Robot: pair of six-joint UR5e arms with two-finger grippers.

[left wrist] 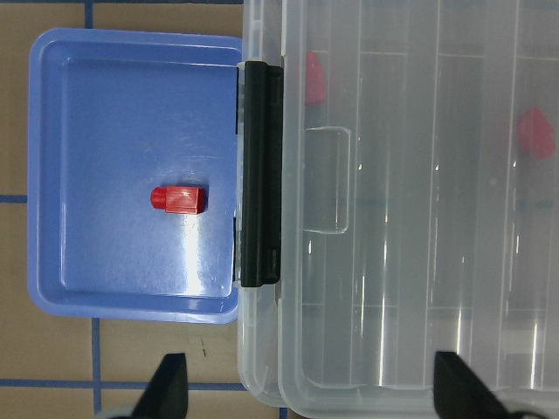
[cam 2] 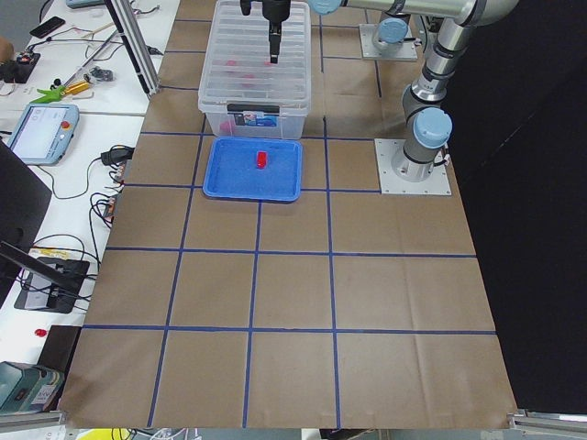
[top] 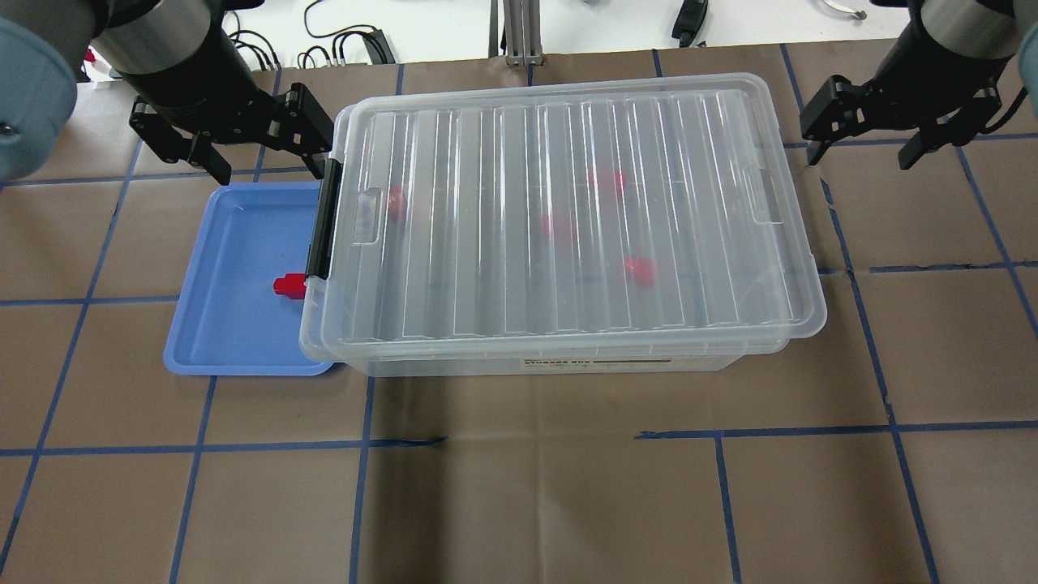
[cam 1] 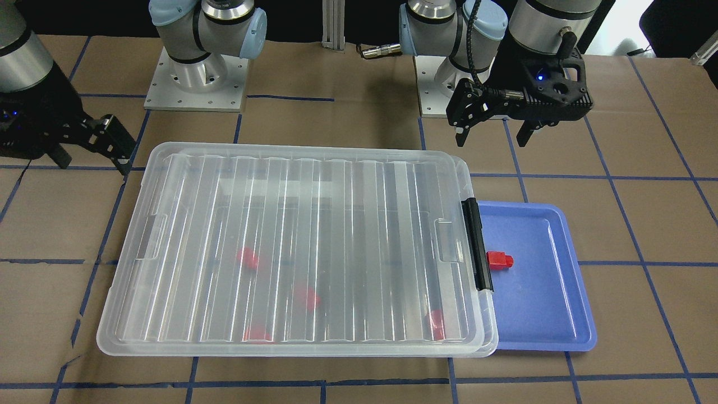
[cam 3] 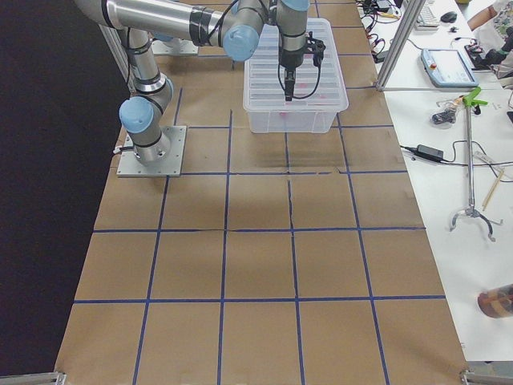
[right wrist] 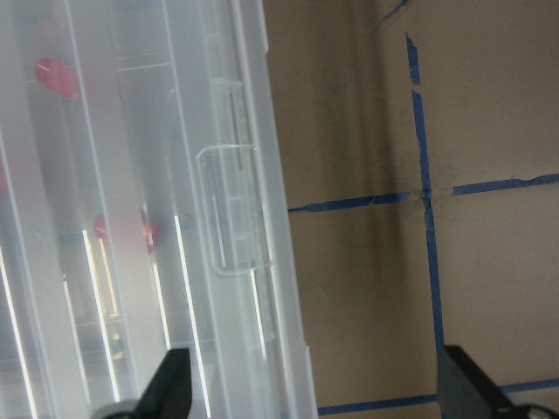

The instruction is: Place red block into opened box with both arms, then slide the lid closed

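A red block (cam 1: 499,260) (top: 288,285) (left wrist: 179,199) lies in the blue tray (cam 1: 538,314), close to the box's black latch bar (cam 1: 477,244). The clear box (top: 568,363) is covered almost fully by the ribbed lid (cam 1: 308,241) (top: 568,211). Several red blocks show blurred through the lid. My left gripper (cam 1: 493,132) (top: 263,162) hangs open and empty high above the box's latch end. Past the box's other short end, my right gripper (cam 1: 90,148) (top: 861,150) is also open and holds nothing.
The blue tray (top: 219,324) sits flush against the box's latch end. Brown paper with blue tape lines covers the table (top: 519,487). The arm bases (cam 1: 196,84) stand behind the box. Benches with tools and cables line the far side in the side views.
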